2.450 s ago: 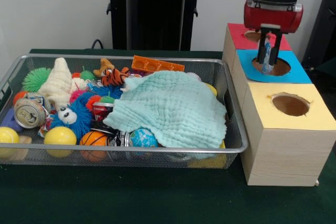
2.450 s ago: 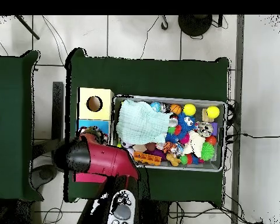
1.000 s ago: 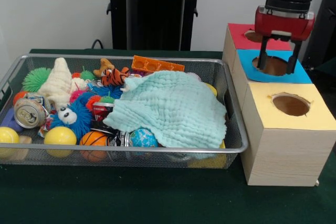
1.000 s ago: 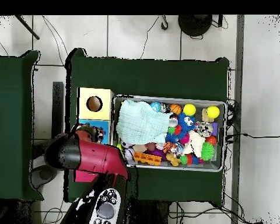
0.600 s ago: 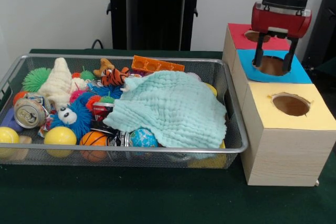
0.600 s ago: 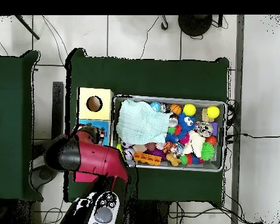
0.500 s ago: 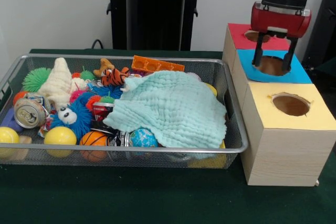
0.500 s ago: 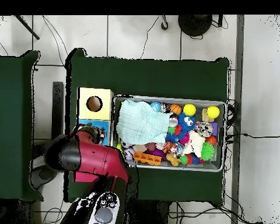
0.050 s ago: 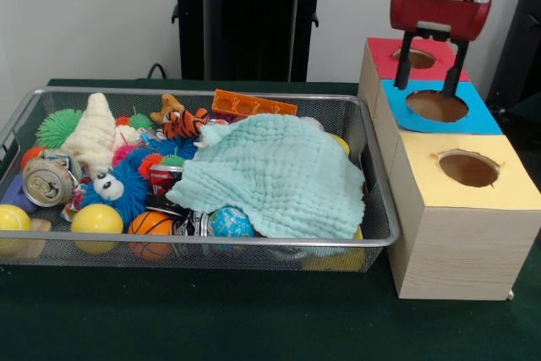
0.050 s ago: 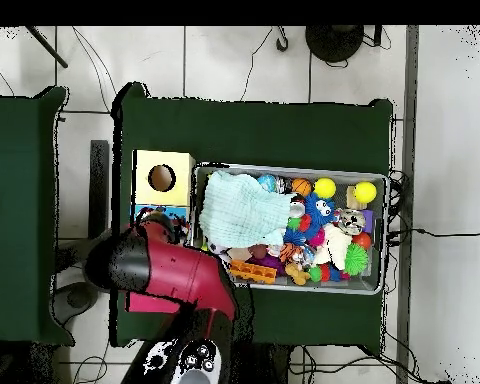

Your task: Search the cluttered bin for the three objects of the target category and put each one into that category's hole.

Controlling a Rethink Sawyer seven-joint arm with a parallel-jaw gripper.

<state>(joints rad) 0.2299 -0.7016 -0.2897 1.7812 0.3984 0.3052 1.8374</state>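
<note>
The gripper (image 9: 427,64) hangs above the sorting box (image 9: 461,234), over the seam between the red panel (image 9: 385,62) and the blue panel (image 9: 478,117). Its two black fingers (image 9: 404,60) are spread apart and nothing sits between them. With empty jaws next to the blue hole (image 9: 437,106), it appears to be clear of a drop-off rather than approaching one, though the hole's contents cannot be seen.

The three holes run in a row beside the wire mesh bin (image 9: 385,209): red hole (image 9: 415,57) farthest, blue in the middle, yellow hole (image 9: 467,168) nearest the camera. Each likely serves one category.

The target category is not stated and cannot be read from the scene, so the remaining targets cannot be identified. Any that remain would be in the bin. Bin contents:
- A mint muslin cloth (image 9: 279,173) is draped over the side nearest the box and hides whatever lies beneath.
- On the open side are a crushed drink can (image 9: 46,181), a blue fuzzy toy with eyes (image 9: 120,188), a yellow ball (image 9: 96,219), a small basketball (image 9: 151,224), a globe ball (image 9: 230,222), a plush tiger (image 9: 182,123), an orange plastic tray (image 9: 252,106) and a green spiky ball (image 9: 57,127).

In the overhead view the arm's red casing (image 10: 174,275) covers the far end of the box.

Judgement: the next pick probably needs the cloth shifted, since it blocks the search.
</note>
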